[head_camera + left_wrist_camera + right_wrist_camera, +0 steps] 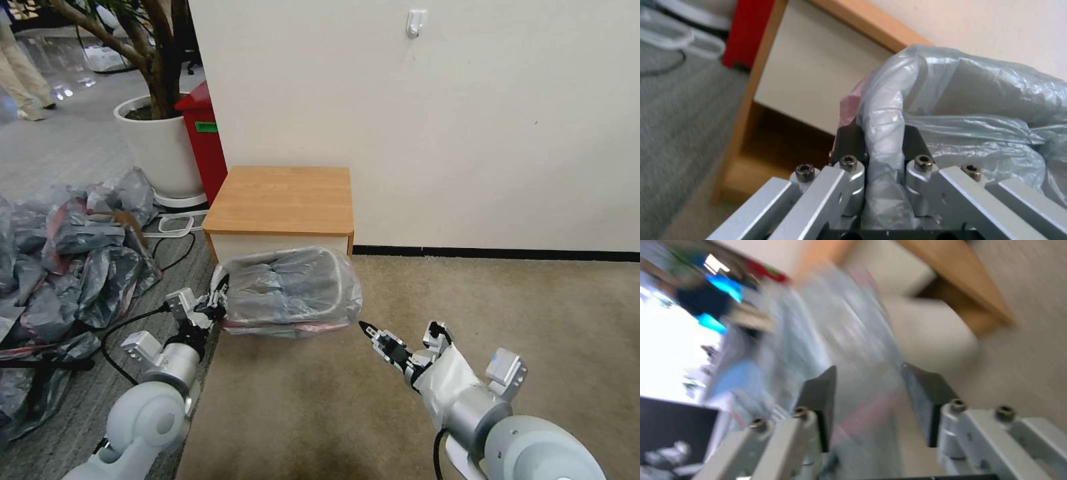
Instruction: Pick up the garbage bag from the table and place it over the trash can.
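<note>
The garbage bag (290,287), thin grey plastic with a pink-red rim, is draped over the trash can (929,336), which my left gripper holds up off the carpet in front of the table (280,197). My left gripper (217,305) is at the can's left side, shut on the garbage bag (889,110) where it folds over the rim, its dark fingers (849,140) on either side of that fold. My right gripper (399,328) hovers just off the can's right front corner, a short gap away. Its fingers (822,390) stand apart with nothing between them, and the garbage bag (840,323) lies blurred beyond.
A big heap of grey and red bags (67,260) covers the floor at left, with black cables (133,323) beside my left arm. A white plant pot (160,147) and a red bin (203,143) stand left of the table. Open carpet (507,300) lies to the right.
</note>
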Motion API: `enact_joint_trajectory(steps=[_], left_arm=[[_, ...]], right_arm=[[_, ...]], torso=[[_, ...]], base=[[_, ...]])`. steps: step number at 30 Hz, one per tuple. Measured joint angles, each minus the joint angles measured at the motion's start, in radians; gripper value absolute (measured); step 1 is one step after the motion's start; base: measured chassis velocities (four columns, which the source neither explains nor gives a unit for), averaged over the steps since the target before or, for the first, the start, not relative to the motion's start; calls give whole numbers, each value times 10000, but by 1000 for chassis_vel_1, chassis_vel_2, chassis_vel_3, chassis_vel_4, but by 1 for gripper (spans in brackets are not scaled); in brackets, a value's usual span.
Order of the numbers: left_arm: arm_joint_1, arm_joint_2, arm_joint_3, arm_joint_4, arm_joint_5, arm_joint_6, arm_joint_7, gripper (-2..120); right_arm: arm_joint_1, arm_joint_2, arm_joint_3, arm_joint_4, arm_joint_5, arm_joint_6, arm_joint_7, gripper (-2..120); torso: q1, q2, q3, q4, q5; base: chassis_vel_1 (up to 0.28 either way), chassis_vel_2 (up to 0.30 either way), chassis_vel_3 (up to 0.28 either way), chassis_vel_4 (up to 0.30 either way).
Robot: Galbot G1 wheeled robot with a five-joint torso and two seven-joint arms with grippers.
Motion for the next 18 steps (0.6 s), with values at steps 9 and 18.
enact_joint_trajectory(steps=[9,18], left_arm=[[235,-244,73,-165,-382,239,-19,7],[414,-354,139,-465,-494,290,-47,7]], right_arm=[[1074,1208,221,-1431,-1332,1460,-1980,75],[1133,2320,-222,-2665,-2333,1520,-2898,100]], torso=[[0,0,1,2,0],[0,0,0,1,0]], base=[[0,0,0,0],[0,0,0,0]])
